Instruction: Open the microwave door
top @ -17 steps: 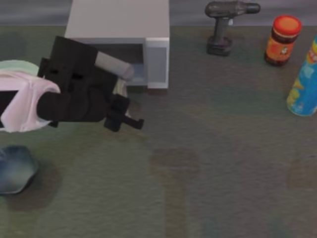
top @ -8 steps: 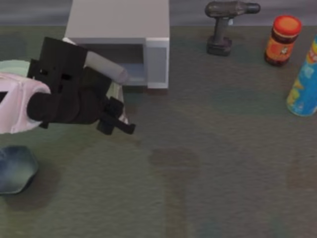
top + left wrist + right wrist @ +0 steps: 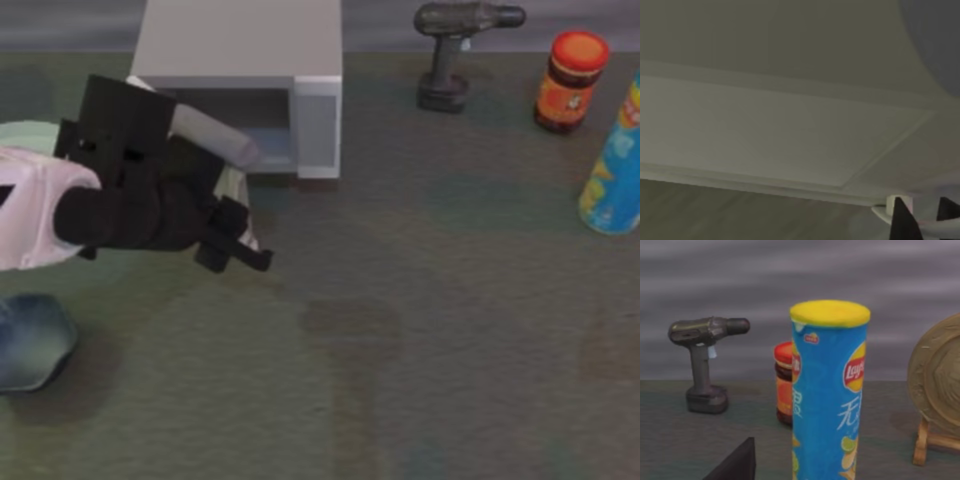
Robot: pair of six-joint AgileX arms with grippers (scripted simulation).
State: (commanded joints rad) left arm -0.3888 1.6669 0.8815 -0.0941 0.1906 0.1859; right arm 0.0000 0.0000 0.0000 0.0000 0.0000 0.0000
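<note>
The silver-grey microwave [image 3: 240, 40] stands at the table's back left, with its grey control panel [image 3: 318, 125] on the right of its front. Its cavity shows dark and uncovered. The microwave door [image 3: 236, 192] is swung out to the left, mostly hidden under my left arm. In the left wrist view the door [image 3: 770, 130] fills the picture as a pale framed panel. My left gripper [image 3: 243, 250] hangs in front of the microwave, shut on the door's white handle [image 3: 900, 201]. A dark part of my right gripper [image 3: 737, 465] shows only in its own wrist view.
A grey drill [image 3: 455, 50], a red-lidded jar [image 3: 570, 80] and a blue chips can [image 3: 615, 170] stand at the back right. A bluish object [image 3: 30, 340] lies at the front left. A bronze disc on a wooden stand [image 3: 940, 385] shows in the right wrist view.
Between one second and half a second ago my left gripper moved left, drawing the door wider. Nothing has visibly changed since then.
</note>
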